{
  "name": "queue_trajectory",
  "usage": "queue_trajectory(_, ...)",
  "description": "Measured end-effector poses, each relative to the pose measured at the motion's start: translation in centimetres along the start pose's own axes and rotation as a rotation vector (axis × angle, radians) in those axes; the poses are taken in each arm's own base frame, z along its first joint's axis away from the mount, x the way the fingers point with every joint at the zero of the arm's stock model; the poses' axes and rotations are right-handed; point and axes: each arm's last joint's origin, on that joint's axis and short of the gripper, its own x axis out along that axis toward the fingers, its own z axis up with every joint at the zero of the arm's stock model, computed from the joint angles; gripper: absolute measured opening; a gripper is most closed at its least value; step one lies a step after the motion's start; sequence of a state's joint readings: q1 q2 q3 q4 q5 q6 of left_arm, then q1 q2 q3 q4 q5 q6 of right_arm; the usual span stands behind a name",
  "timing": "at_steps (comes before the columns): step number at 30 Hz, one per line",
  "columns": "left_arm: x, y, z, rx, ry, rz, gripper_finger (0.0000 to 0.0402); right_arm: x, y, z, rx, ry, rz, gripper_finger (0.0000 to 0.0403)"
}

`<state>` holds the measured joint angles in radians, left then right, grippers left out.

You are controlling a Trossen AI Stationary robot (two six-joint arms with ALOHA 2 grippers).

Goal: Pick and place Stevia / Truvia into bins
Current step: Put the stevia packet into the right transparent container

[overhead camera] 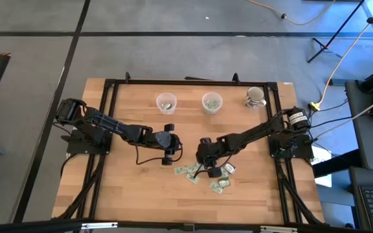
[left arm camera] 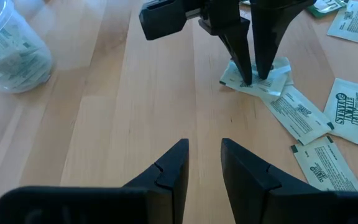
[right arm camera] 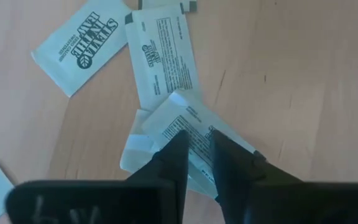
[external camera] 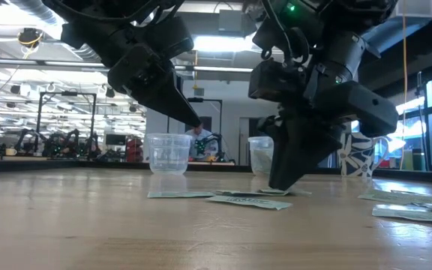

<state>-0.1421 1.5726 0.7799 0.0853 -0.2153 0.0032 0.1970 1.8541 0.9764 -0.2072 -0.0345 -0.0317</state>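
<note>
Down on the wooden table (overhead camera: 128, 188), right gripper (right arm camera: 196, 144) jaws are closing on a Stevia sachet (right arm camera: 194, 140); left gripper (left arm camera: 204, 163) jaws parted.

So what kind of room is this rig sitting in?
Probably a robotics lab or workshop: other robot arms on benches behind the table, exposed ceiling ducts, and a yellow cable across the concrete floor.

Right claw (left arm camera: 253, 78) down at the tabletop, nearly closed, left claw (left arm camera: 204, 165) hovering, slightly parted
</note>
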Motion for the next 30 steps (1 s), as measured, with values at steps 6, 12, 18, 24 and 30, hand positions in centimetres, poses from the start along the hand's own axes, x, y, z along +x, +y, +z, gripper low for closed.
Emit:
queue_trajectory(6,0.0,0.0,0.0,0.0,0.0,0.0,0.0088,0.0,0.0,-0.1,-0.005,0.005,-0.01,0.0027)
queue_trajectory(12,0.0,0.0,0.0,0.0,0.0,0.0,0.0088,-0.1,0.0,-0.1,-0.004,0.004,-0.012,0.0004)
queue_trajectory(18,0.0,0.0,0.0,0.0,0.001,0.0,0.0088,-1.2,-0.1,0.2,0.015,-0.012,-0.022,0.0002)
queue_trajectory(24,0.0,0.0,0.0,0.001,0.003,0.0,0.0088,-4.6,-0.1,2.0,0.024,-0.135,-0.043,0.0001)
queue_trajectory(30,0.0,0.0,0.0,0.001,0.004,0.0,0.0088,-9.5,-1.9,2.6,0.081,-0.157,-0.27,0.0001)
